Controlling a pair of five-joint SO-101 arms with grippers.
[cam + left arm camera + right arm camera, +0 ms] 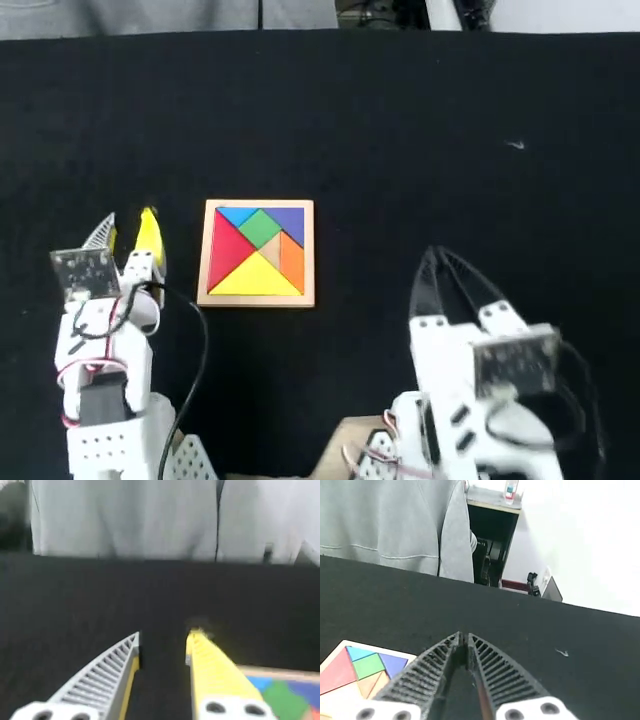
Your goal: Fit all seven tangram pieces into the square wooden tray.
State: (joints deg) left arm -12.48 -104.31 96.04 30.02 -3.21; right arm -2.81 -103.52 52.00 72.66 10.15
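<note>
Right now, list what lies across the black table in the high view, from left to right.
Left arm's grey-and-yellow tool → square wooden tray holding the coloured tangram pieces → right arm's black tool.

1 tray (309,255), 7 pcs (258,228) in it, 2 tools (129,214) (438,252).

Seemingly a lab room: black-clothed table (400,120), white wall (580,545), cluttered cabinet (495,527).
</note>
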